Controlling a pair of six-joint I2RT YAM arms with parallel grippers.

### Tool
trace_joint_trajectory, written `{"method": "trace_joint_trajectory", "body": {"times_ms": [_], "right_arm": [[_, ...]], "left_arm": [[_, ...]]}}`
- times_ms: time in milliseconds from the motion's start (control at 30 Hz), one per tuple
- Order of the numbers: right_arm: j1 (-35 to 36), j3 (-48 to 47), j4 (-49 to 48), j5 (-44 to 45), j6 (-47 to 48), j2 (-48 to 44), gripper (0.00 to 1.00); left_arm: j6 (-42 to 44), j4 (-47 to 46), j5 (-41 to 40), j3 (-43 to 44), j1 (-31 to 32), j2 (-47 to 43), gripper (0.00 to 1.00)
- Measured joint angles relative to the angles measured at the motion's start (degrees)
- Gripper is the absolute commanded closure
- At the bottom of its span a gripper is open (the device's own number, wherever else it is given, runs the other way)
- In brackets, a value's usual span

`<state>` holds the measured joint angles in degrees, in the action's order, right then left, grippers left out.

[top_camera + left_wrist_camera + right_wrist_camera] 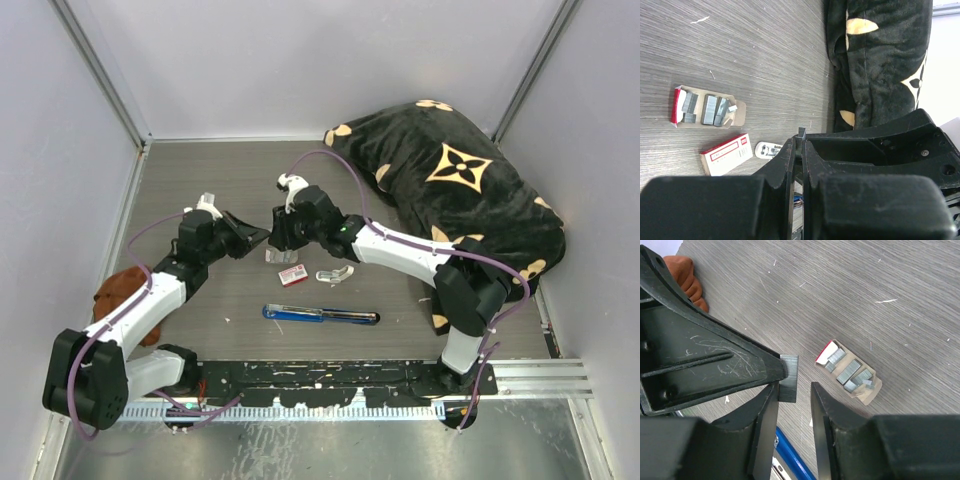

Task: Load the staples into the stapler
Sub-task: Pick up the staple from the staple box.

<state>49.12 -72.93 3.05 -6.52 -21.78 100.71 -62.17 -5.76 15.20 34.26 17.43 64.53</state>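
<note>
The staples (789, 377), a small grey block, are pinched at the tip of my left gripper (800, 142), which is shut on them; one end (801, 132) pokes out past the fingertips. My right gripper (792, 392) stands open around the same block. Its left finger lies against the block and its right finger is a gap away. Both grippers meet above the table (266, 238). The stapler (320, 315), blue and black and laid open flat, lies nearer the arm bases; a blue part of the stapler (790, 455) shows below the right fingers.
An open cardboard tray (710, 107) holds several more staple blocks, with a red-and-white box (727, 153) and a small white oblong piece (769, 149) beside it. A black patterned cushion (450, 190) fills the back right. A brown plush object (120, 292) sits at the left.
</note>
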Motion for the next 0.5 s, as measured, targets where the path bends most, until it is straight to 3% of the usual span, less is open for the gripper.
{"method": "trace_joint_trajectory", "body": {"times_ms": [267, 333, 433, 500], "right_arm": [[0.04, -0.59, -0.2, -0.61, 0.35, 0.35, 0.86], [0.04, -0.59, -0.44, -1.05, 0.37, 0.35, 0.88], [0.04, -0.59, -0.9, -1.84, 0.46, 0.35, 0.9], [0.04, -0.52, -0.94, -2.29, 0.72, 0.28, 0.9]], "left_arm": [[0.0, 0.11, 0.0, -0.04, 0.0, -0.33, 0.91], [0.02, 0.09, 0.0, -0.09, -0.04, -0.5, 0.8], [0.37, 0.09, 0.04, -0.11, -0.09, -0.74, 0.48], [1.22, 0.46, -0.02, -0.07, -0.11, -0.85, 0.37]]}}
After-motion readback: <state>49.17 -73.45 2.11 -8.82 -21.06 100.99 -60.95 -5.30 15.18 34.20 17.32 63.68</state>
